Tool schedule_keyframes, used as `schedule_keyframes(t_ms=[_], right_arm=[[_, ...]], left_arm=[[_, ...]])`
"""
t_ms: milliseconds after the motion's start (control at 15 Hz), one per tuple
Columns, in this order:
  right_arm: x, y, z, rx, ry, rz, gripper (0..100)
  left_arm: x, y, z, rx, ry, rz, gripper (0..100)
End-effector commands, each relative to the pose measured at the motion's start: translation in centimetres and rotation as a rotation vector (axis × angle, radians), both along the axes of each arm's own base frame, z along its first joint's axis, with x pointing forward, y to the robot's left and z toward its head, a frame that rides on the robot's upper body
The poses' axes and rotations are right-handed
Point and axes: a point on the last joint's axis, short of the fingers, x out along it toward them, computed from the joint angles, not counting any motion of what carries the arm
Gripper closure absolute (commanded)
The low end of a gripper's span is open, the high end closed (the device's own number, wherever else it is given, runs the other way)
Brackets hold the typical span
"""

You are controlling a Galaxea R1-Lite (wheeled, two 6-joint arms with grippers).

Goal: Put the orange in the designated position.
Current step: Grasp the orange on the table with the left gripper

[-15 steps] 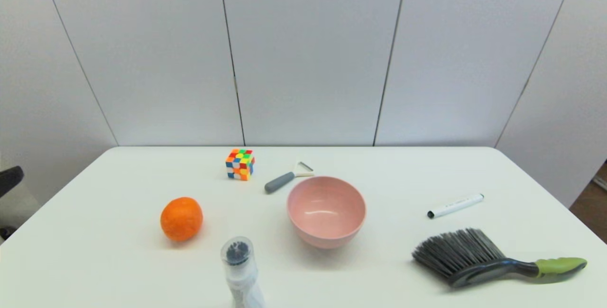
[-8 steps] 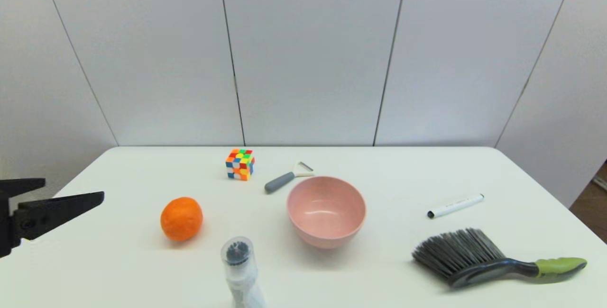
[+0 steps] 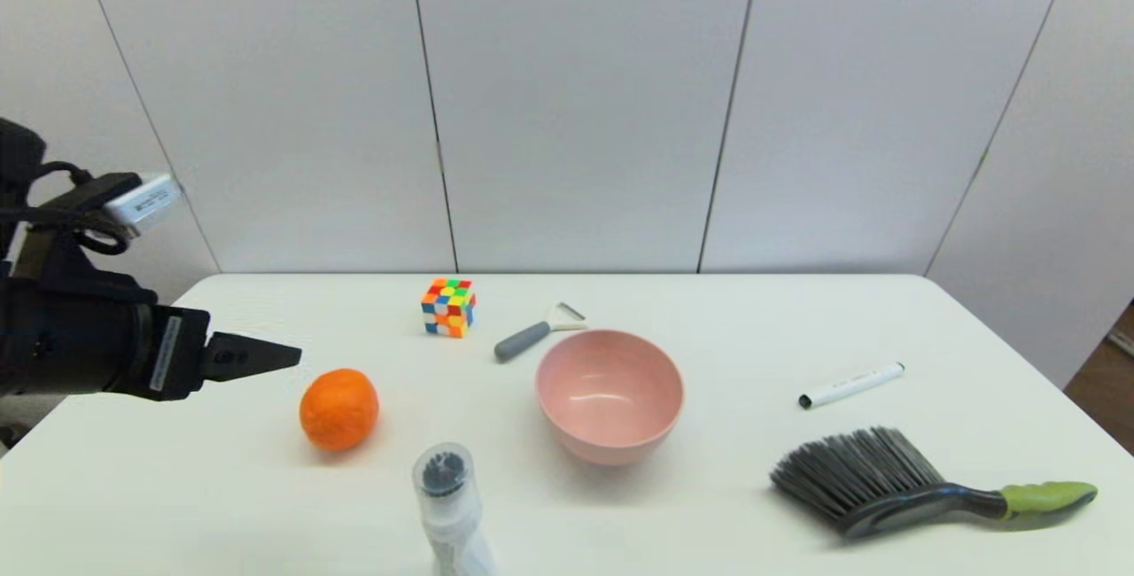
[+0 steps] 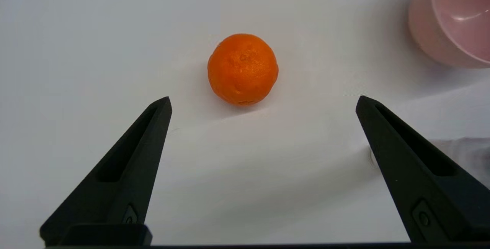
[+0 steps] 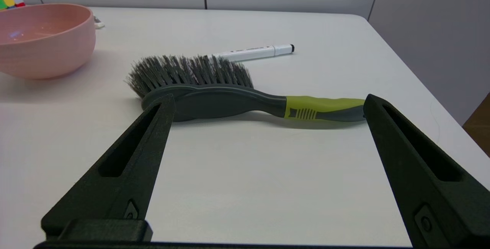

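While our left gripper [image 4: 263, 101] hovers above the white table [image 3: 221, 487] at its left side, the round, bright orange fruit with dimpled skin [image 3: 339, 408] sits on the tabletop just ahead of the fingertips, well left of the pink plastic bowl [image 3: 609, 396] and in front of the multicoloured puzzle cube [image 3: 448, 307]. In the left wrist view the orange [image 4: 243, 69] lies beyond the tips, a little off the midline of the gap and nearer one finger than the other.

To do this reach well, we judge that we should centre the fruit between the two fingers first, then come down until the pads straddle its widest girth rather than its crown, since a round, firm skin could squirt out of a high or lopsided pinch. We should close gently and evenly, and keep clear of the clear plastic bottle with the dark cap [image 3: 450, 505] standing just beside the fruit on the near side. Where the orange is meant to go we cannot tell; the bowl is only our guess.

Our left fingers [image 4: 126, 172] are spread wide, far wider than the fruit, and they touch nothing and hold nothing. Our right gripper [image 5: 268, 101] rests low at the table's right side, likewise spread wide and empty, with the grey-bristled hand brush with a green handle [image 5: 214, 88] lying just beyond its tips
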Motion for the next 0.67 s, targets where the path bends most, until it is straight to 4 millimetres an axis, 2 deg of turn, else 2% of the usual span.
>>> schedule_keyframes(t_ms=[67, 400, 667], right_arm=[[0.0, 0.0, 0.0, 0.0, 0.003, -0.001, 0], [0.0, 0.0, 0.0, 0.0, 0.003, 0.0, 0], [0.0, 0.0, 0.0, 0.0, 0.003, 0.0, 0]], left_arm=[[4.2, -0.8, -2.8, 0.026, 0.149, -0.015, 0], [8.5, -1.8, -5.1, 0.057, 0.244, -0.035, 0], [10.0, -1.9, -8.1, 0.113, 0.342, -0.089, 0]])
